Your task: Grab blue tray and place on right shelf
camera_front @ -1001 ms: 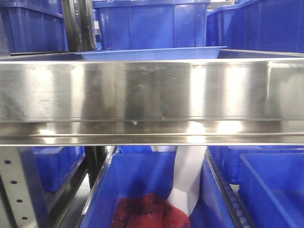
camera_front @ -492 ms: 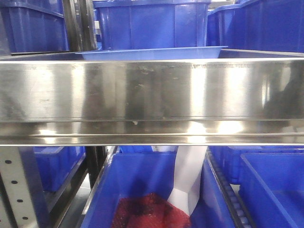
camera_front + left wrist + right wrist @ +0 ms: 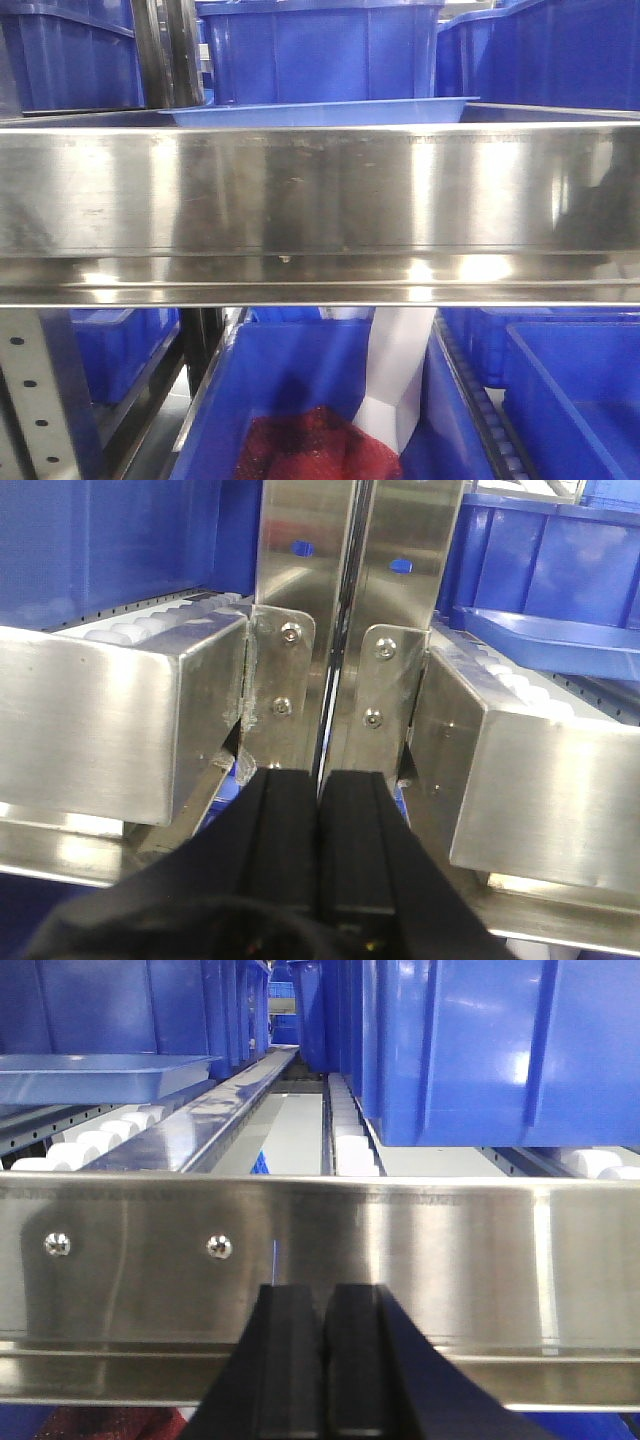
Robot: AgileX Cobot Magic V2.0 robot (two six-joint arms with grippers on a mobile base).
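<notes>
Blue tray sits on the right shelf, just behind its steel front lip, ahead of the deep blue bins. Left claw and right claw both closed, empty — parked just before the lip. Risk: tray rests near the edge on rollers — any bump against the lip could roll or slide it.

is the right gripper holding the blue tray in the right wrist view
No, the right gripper has its fingers pressed together on nothing, while the blue tray sits on the right shelf rollers, up to its left.
</notes>
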